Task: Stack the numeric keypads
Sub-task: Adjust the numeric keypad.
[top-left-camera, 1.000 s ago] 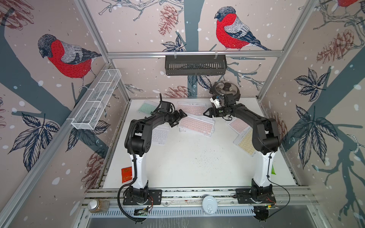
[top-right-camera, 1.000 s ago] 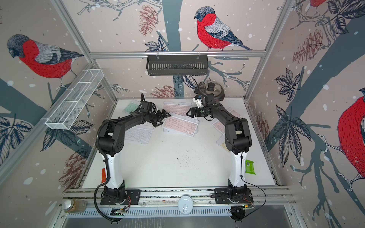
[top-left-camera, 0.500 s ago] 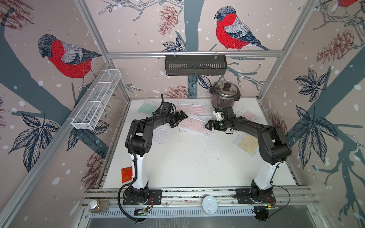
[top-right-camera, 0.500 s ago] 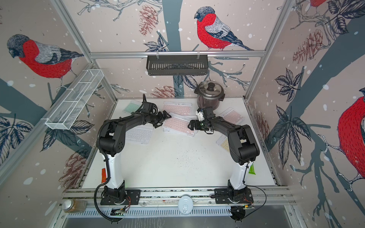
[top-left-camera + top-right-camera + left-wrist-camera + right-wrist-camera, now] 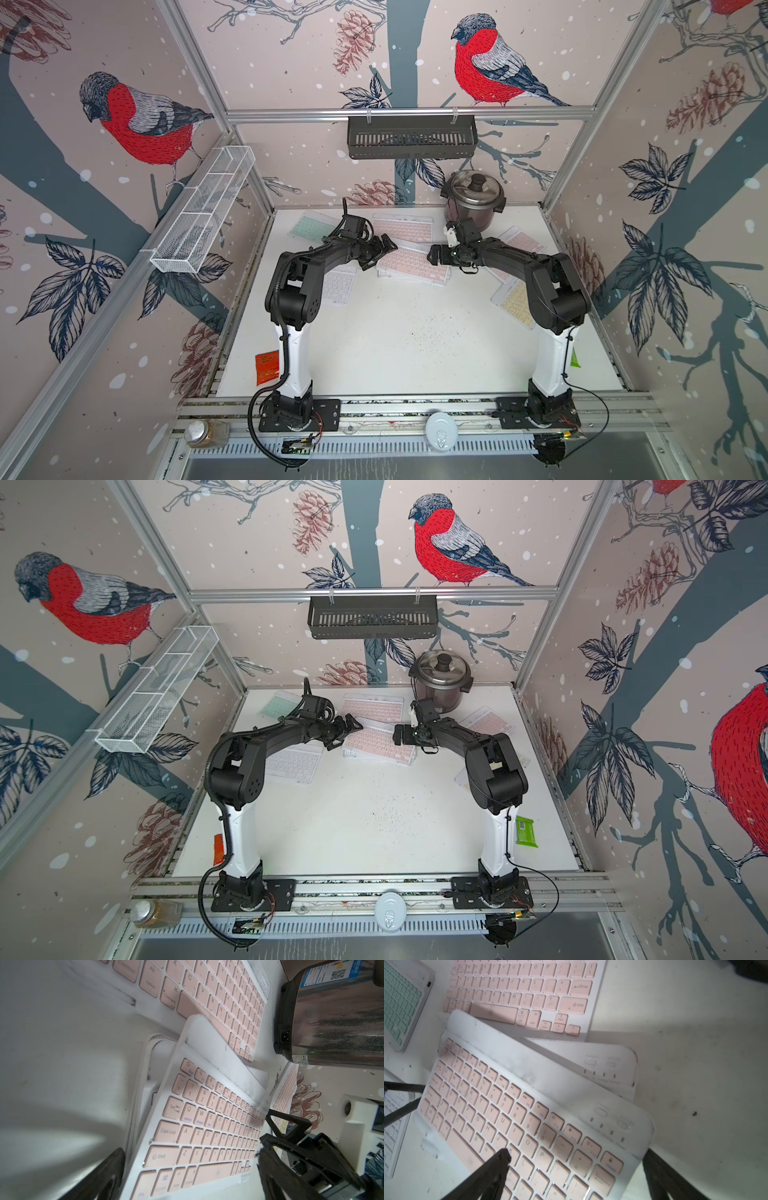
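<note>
Toward 12 o'clock on the tabletop (image 5: 353, 365): pink keypad stack (image 5: 412, 266), top one skewed, lower frames' edges jutting out. Loose keypads (image 5: 338, 284) ring it from 10 to 3; pot (image 5: 473, 199) at 1. Bare room toward 6. Left pincer (image 5: 383, 254) spread at the stack's 9 o'clock edge; right pincer (image 5: 433, 254) spread wide over its 3 o'clock end. Both arms reach low.

Steel pot (image 5: 473, 197) stood at rear; black basket (image 5: 411, 137) hung from back rail; white mesh rack (image 5: 203, 210) on side wall; red packet (image 5: 267, 368), green packet (image 5: 525, 831) lay near front.
</note>
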Robot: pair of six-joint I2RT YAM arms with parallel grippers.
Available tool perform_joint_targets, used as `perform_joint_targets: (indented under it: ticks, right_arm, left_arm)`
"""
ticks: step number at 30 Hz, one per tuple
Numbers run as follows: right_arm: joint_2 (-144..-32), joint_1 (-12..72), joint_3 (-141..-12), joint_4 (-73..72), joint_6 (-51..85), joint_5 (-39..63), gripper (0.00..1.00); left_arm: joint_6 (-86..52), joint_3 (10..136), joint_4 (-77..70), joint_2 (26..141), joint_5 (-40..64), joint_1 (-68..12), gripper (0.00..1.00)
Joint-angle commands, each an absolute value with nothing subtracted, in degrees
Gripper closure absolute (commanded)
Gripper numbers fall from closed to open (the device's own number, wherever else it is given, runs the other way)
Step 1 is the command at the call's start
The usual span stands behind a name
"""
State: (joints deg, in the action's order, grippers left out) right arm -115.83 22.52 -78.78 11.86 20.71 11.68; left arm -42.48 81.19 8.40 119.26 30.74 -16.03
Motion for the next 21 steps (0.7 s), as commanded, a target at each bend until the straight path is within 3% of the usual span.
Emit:
perform_joint_targets:
  ticks: [1, 21]
  right_arm:
    - [-117.05, 23.56, -81.47, 14.87, 19.77, 6.85, 0.00]
    - [-122.25, 25.70, -89.89, 19.16, 18.81, 0.35, 0.00]
  left_arm:
    - [-41.95, 81.41, 9.18, 118.46, 30.58, -16.28, 0.02]
    - [-41.70, 77.35, 9.93, 114.79, 30.25, -18.03, 0.01]
